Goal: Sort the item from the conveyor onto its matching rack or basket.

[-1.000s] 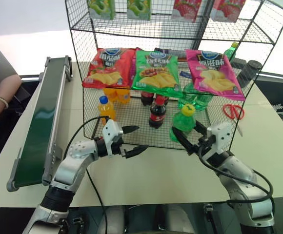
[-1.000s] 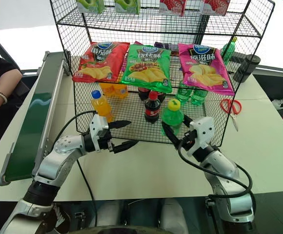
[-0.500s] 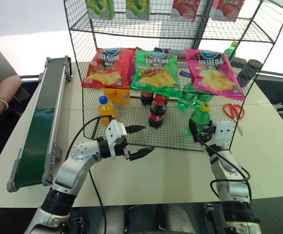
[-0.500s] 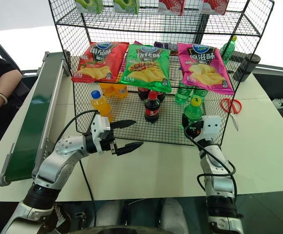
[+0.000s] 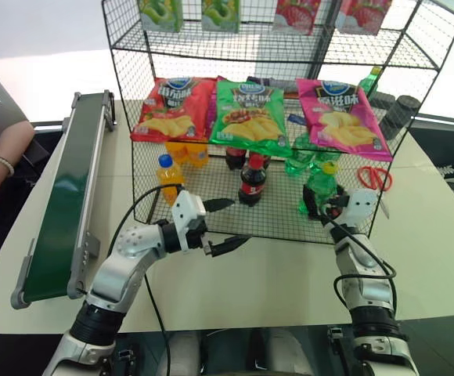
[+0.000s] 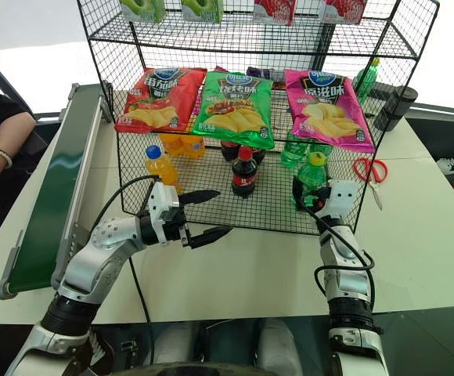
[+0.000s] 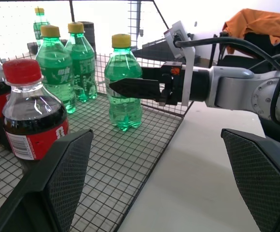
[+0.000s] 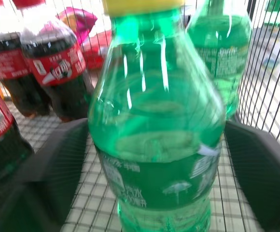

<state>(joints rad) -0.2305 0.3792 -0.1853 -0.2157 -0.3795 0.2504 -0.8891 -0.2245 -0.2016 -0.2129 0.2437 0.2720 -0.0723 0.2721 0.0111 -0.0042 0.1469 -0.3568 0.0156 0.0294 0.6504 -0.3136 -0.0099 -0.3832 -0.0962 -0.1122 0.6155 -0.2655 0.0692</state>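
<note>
On the rack's (image 5: 211, 223) bottom tier the green bottle (image 7: 124, 89) stands upright between the right gripper's (image 5: 322, 205) spread fingers, straight ahead of it, released; left gripper (image 5: 225, 226) open, farther off.

Chip bags (image 5: 250, 117) – cola bottle (image 5: 252, 180) – red scissors (image 5: 376, 178)

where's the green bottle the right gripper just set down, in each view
Left eye view: green bottle at the rack's front right, by the right gripper.
Right eye view: same spot.
Left wrist view: centre, standing on the mesh.
Right wrist view: close up between the fingers.
Shared landmark: the cola bottle, beside it.
</note>
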